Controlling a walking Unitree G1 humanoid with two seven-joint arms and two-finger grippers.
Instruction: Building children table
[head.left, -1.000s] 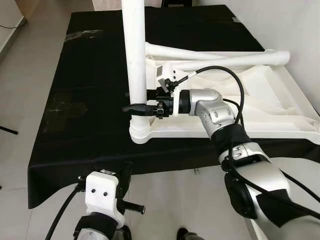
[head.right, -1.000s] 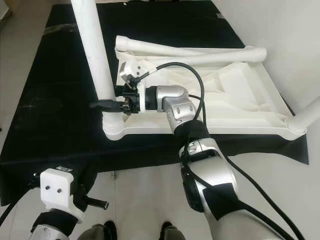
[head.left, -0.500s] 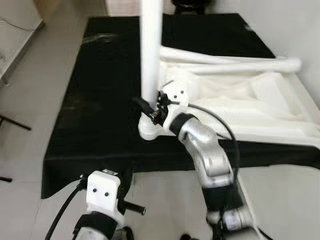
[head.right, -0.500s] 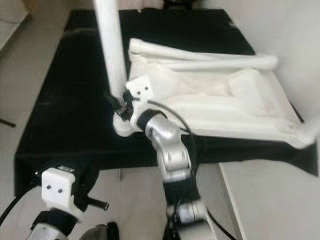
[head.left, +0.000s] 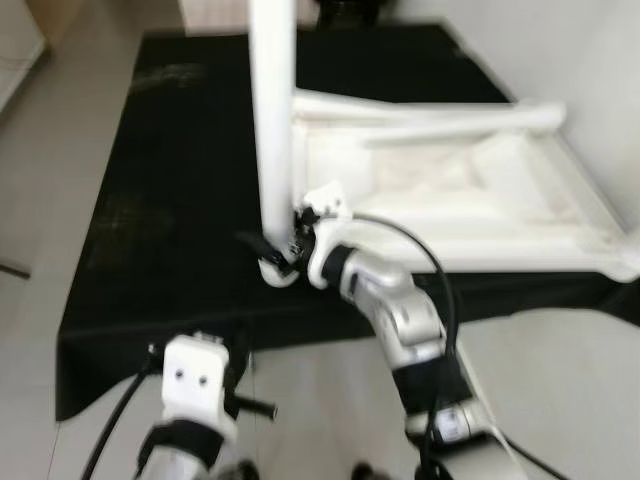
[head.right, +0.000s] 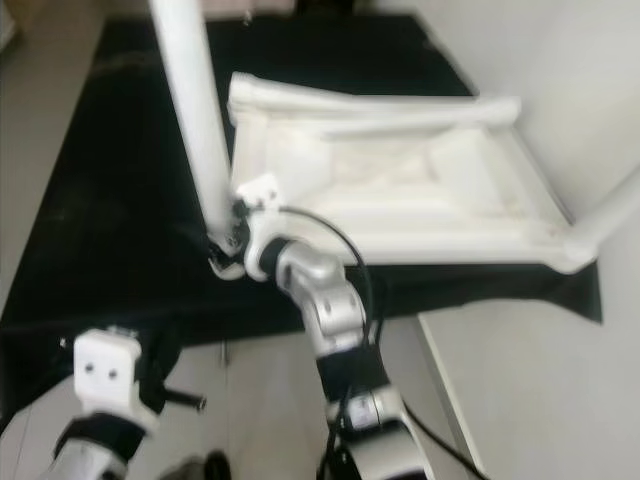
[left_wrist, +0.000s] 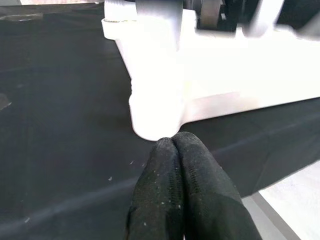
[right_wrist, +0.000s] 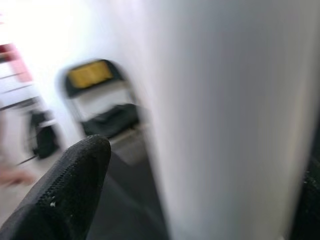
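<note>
The right gripper (head.left: 272, 250) is clamped low on the upright white table leg (head.left: 272, 120), one black finger (right_wrist: 65, 190) lying along the near side of the tube and the other at its far edge, just above the corner socket (head.left: 280, 272) of the upturned white tabletop (head.left: 450, 200). Compared with a second ago the right forearm has swung from a sideways reach to a reach from in front, wrist rolled round the leg while the grip sits at the same height; judged from that, the leg is being screwed into its socket and is partly home, more turns probably needed. The head views have also shifted and blurred, so the camera moved too. The left gripper (left_wrist: 175, 165) hangs below and nearer the robot than the working one, fingers pressed together, holding nothing, pointed at the socket corner. Two more legs lie on the tabletop beyond the right gripper. Everything rests on a black cloth-covered table (head.left: 180, 200); pale tiled floor beneath, white wall to the right, a folding chair (right_wrist: 100, 100) in the background.
</note>
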